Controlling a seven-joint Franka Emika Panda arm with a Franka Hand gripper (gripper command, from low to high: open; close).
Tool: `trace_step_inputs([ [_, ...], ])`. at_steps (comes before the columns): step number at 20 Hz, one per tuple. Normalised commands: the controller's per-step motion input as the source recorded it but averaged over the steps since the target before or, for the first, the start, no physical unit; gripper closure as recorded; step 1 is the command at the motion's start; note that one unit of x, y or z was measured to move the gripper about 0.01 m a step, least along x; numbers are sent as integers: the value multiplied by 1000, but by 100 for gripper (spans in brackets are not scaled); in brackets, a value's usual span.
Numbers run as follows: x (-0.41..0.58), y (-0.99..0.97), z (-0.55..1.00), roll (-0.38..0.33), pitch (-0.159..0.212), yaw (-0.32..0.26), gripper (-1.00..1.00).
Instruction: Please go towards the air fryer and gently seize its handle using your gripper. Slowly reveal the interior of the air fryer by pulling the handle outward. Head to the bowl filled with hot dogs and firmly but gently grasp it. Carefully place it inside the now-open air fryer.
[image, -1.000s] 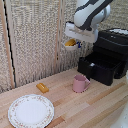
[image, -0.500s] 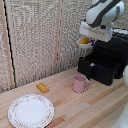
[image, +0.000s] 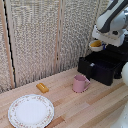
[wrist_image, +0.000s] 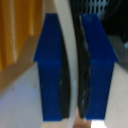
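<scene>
A light wooden table (image: 95, 107) carries everything. A large flat floral-rimmed plate (image: 30, 111) lies near the front at the exterior view's left. Just beyond it rests a single orange-yellow sausage piece (image: 42, 88). A pink mug (image: 80, 83) stands near the middle. The black air fryer (image: 106, 64), its drawer pulled out, sits at the far right.

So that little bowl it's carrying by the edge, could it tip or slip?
Possibly. The gripper seems to pinch only the thin rim of the bowl, so the bowl hangs to one side and could tilt. The rim looks smooth and hard, likely slippery between the blue pads. The hot dogs lie loose and might shift.
</scene>
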Motion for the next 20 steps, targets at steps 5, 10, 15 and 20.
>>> trace_step_inputs([
  [5,9,-491,-375,56,17,-85,100],
  [10,132,-319,-375,28,6,-33,100],
  [15,122,-45,-521,-6,-14,-26,100],
  [20,217,0,-374,-22,-16,-31,100],
])
